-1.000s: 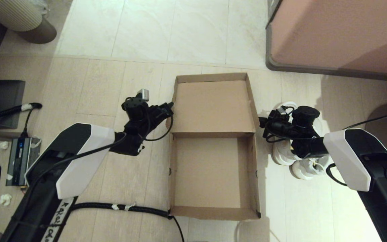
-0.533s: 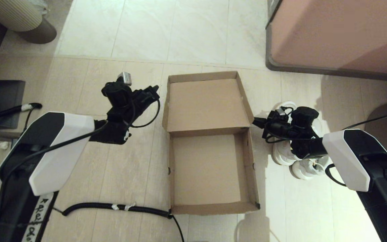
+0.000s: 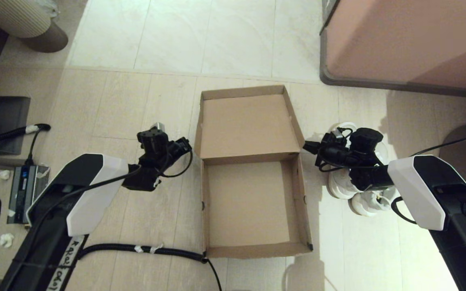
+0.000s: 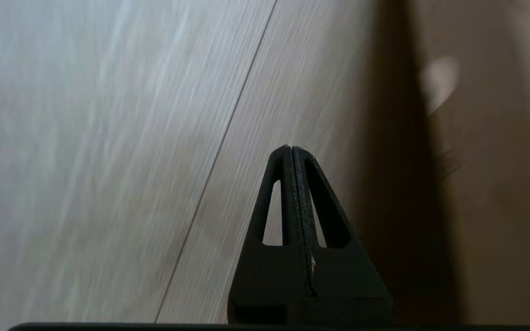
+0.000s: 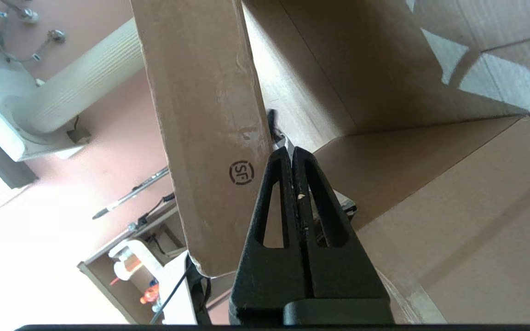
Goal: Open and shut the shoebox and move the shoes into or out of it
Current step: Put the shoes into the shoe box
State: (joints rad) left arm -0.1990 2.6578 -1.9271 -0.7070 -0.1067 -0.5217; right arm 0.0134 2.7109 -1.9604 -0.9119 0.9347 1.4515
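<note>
Cardboard shoebox [image 3: 253,194] open, empty; shoes [image 3: 358,190] on floor beside its right wall. Our left gripper [image 3: 184,146], right gripper [image 3: 308,146] pinched closed, holding nothing. Next, we judge: left pushes shoebox right.

Pale tiled floor [image 3: 144,105], bearing open shoebox [image 3: 253,210], white shoes [image 3: 362,198] just right of it, corrugated black cable [image 3: 144,249] at its near-left corner.

Head camera looks steeply down on the floor [image 3: 168,52]. Both wrist cameras sit close behind their hands, only the right showing the shoebox [image 3: 253,169] at frame centre.
</note>
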